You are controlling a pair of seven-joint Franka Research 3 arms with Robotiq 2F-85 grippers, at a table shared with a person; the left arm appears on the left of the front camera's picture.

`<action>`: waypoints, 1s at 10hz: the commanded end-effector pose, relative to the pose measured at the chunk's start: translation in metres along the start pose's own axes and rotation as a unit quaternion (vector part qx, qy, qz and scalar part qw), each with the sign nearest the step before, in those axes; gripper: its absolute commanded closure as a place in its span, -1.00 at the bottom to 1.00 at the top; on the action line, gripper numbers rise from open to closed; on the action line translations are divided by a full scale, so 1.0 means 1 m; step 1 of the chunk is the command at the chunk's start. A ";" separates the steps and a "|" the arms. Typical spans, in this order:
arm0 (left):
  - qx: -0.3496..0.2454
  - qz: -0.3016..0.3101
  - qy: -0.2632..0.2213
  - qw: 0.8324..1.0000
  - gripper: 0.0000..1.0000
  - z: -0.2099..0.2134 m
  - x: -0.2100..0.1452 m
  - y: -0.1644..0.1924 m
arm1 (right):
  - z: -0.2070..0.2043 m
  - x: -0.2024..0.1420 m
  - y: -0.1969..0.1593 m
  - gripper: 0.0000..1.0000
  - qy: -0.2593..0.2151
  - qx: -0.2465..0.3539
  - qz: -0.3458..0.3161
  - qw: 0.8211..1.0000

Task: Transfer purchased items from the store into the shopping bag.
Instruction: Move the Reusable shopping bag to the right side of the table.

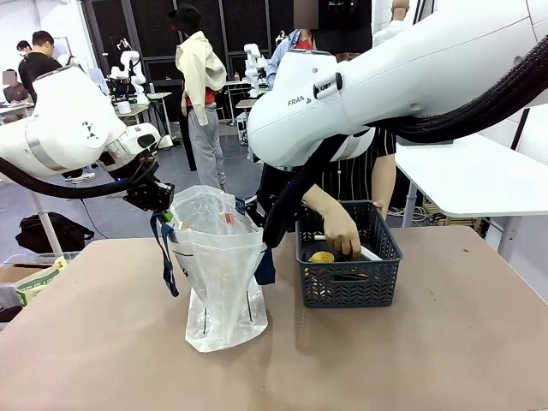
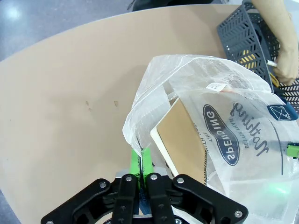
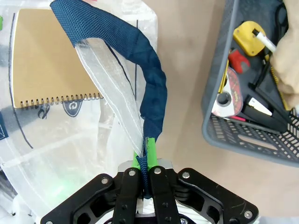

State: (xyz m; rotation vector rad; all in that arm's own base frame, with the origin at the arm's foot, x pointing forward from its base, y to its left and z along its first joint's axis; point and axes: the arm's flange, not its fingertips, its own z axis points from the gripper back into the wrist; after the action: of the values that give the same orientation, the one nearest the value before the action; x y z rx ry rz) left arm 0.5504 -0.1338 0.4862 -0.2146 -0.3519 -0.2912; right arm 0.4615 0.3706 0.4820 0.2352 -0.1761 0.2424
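Left gripper: clenched on the thin plastic rim of the shopping bag, green pads pressed together with film between them. Right gripper: clenched on the navy strap handle at the opposite rim. Neither is free to pick.

Shopping bag: stands on the table, mouth up. It is pulled open between the two grips, so the long axis of the opening runs left to right across the table. A brown spiral notebook already lies inside, leaning against the wall.

Basket: just beside the bag on the right gripper's side, set slightly farther across the table, with a narrow strip of table between them. Goods remain in it, among them a yellow piece with red. The rest include a white marker, a tape roll and black-handled tools.

Person's hand: reaches in from the far side and sits down inside the basket, next to the yellow piece. Whether it has closed on anything cannot be told.

Judgement: the hand is far nearer the goods than either gripper. The transfer therefore runs from the basket toward the robot's left, over the strap-side rim and into the mouth. The arms need only hold that mouth wide. The right arm's black hose hangs between basket and bag and may obstruct the path.
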 end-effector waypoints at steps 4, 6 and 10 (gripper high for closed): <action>0.000 0.000 0.000 1.000 1.00 0.000 0.000 0.001 | 0.001 0.000 0.000 1.00 -0.001 0.000 0.002 1.000; 0.000 0.000 0.000 1.000 1.00 0.000 0.000 0.001 | 0.001 0.000 0.000 1.00 -0.001 0.000 0.002 1.000; 0.000 0.000 0.000 1.000 1.00 0.000 0.000 0.001 | 0.001 0.000 0.000 1.00 -0.001 0.000 0.002 1.000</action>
State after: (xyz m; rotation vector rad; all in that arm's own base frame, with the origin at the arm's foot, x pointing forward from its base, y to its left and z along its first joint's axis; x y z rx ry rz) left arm 0.5504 -0.1338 0.4862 -0.2146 -0.3520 -0.2912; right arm 0.4615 0.3706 0.4820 0.2352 -0.1761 0.2424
